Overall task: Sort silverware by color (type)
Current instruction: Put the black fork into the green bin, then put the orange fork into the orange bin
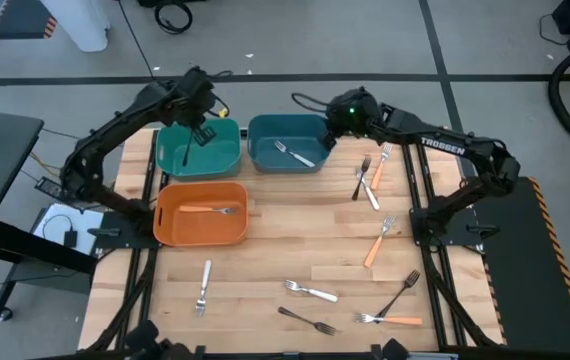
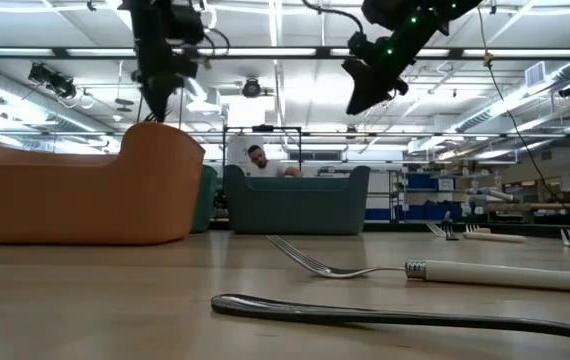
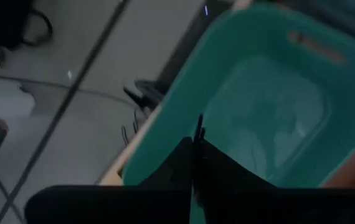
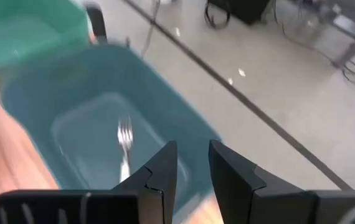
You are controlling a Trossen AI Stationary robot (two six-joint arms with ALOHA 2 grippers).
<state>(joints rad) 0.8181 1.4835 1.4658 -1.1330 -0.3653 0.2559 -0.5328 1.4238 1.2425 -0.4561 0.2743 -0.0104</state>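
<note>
free: bare wood mid-table [image 1: 295,225] | blocked: three bins [image 1: 201,212] at back-left; scattered forks [image 1: 310,292] near front and right

Dark jointed arms [image 1: 115,135], white TROSSEN lettering [image 1: 438,144]

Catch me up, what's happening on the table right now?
Fork sorting is under way. The left gripper hangs over the green bin with a black fork at its tips, jaws nearly together. The right gripper hovers over the blue bin, jaws parted and empty above the silver fork lying inside. The orange bin holds an orange-handled fork. About ten forks still lie loose on the table.
</note>
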